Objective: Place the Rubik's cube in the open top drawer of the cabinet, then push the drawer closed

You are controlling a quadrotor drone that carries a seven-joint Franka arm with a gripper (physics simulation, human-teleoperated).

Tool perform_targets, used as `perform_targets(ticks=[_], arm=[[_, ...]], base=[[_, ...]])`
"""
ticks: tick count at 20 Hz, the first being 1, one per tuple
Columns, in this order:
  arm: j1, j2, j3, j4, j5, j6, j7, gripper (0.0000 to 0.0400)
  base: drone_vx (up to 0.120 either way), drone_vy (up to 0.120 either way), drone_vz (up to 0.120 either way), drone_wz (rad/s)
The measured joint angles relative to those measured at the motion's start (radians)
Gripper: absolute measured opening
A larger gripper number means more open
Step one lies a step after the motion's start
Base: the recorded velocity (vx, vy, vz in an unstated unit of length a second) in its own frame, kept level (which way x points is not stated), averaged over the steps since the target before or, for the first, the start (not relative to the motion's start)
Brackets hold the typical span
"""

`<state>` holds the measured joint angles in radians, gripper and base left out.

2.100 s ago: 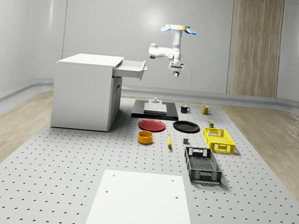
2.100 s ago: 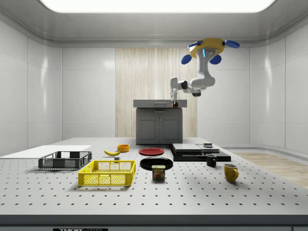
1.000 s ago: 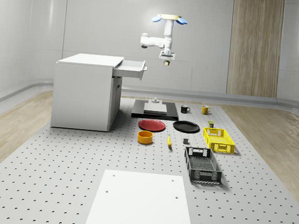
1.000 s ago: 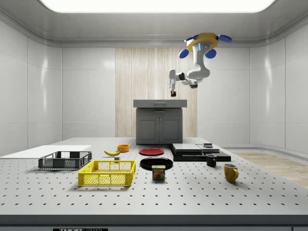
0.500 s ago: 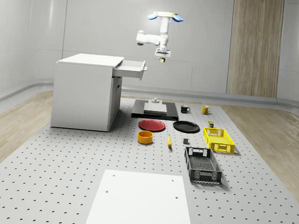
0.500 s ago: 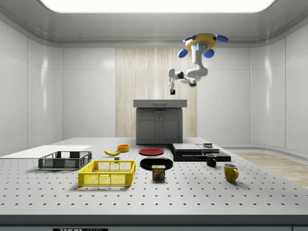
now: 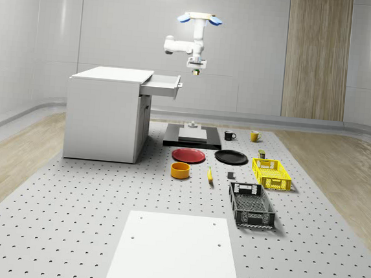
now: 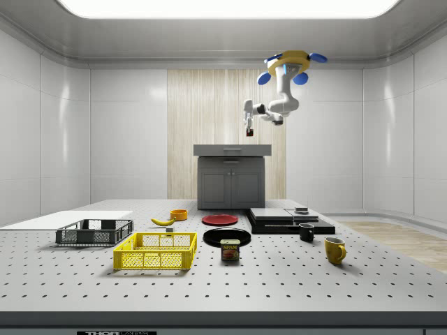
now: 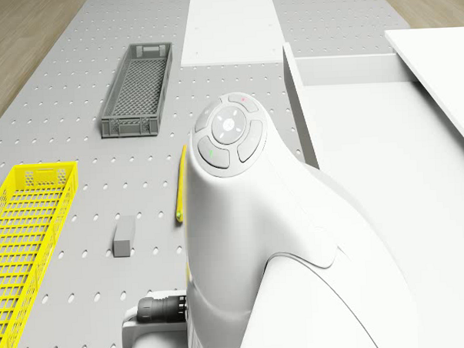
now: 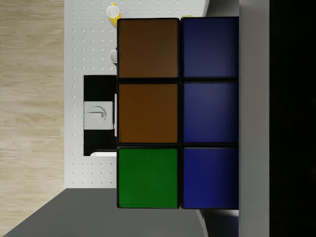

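You've got the Rubik's cube [image 10: 177,113] clamped in the fingers [image 7: 195,70], closed onto it, drone [image 7: 199,16] hovering high, just off the open top drawer [image 7: 163,84] front of the cabinet [image 7: 106,112]. The drawer sits below the fingers and to the cabinet side, so the cube is not yet over it. Judging the cube: rigid, light, smooth plastic faces, likely a bit slippery. Keep hold on two opposite flat faces, centred, not on corners. The black stove [image 7: 193,137] lies far below the fingers on the desk [image 7: 103,190].
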<state>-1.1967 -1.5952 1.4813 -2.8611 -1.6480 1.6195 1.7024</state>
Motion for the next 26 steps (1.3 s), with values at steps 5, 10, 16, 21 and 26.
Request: perform_targets(ticks=[5, 10, 16, 21, 26], arm=[[0.0, -0.002, 0.0, 0.0, 0.001, 0.002, 0.0, 0.0325], [0.0, -0.003, 0.0, 0.0, 0.001, 0.003, 0.0, 0.0325], [0.0, -0.005, 0.001, 0.0, 0.002, 0.004, 0.0, 0.0325], [-0.001, -0.006, 0.001, 0.0, 0.002, 0.005, 0.0, 0.0325], [-0.001, -0.007, 0.001, 0.0, 0.003, 0.006, 0.0, 0.0325]], base=[[0.0, -0.12, 0.0, 0.0], [0.0, -0.12, 0.0, 0.0], [0.0, -0.12, 0.0, 0.0], [0.04, -0.12, 0.0, 0.0], [0.008, -0.12, 0.0, 0.0]])
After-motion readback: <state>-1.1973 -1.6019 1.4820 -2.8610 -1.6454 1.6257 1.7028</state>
